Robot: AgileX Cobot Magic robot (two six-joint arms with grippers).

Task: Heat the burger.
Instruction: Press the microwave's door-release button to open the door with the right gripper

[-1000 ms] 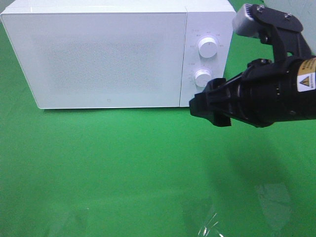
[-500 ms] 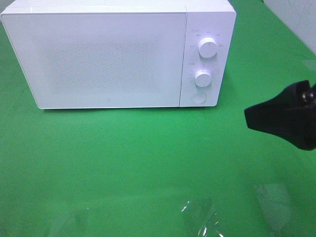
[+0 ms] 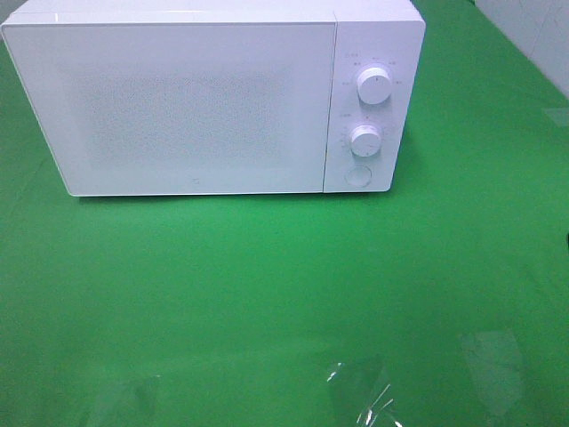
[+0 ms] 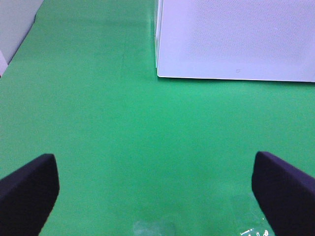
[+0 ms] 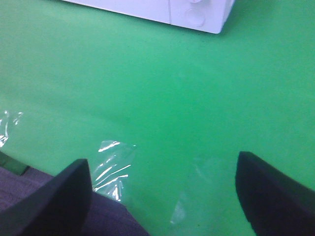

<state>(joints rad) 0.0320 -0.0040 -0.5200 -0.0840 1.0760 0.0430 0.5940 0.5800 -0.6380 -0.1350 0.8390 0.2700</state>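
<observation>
The burger is not in any view. The white microwave [image 3: 178,98] stands at the back of the green table with its door shut; it also shows in the left wrist view [image 4: 236,39] and the right wrist view [image 5: 197,12]. Neither arm shows in the exterior view. My left gripper [image 4: 157,196] is open and empty above bare green cloth, in front of the microwave's left corner. My right gripper [image 5: 167,196] is open and empty above the cloth, well in front of the microwave's control side.
The microwave's panel has an upper knob [image 3: 374,86], a lower knob [image 3: 365,139] and a round button [image 3: 357,175]. Shiny clear tape patches [image 3: 360,391] lie on the green cloth [image 3: 222,285] near the front edge, another at the right [image 3: 493,356].
My right arm, which was reaching at the microwave's knobs, has pulled back to the right and out of the exterior view. The microwave has not moved.
</observation>
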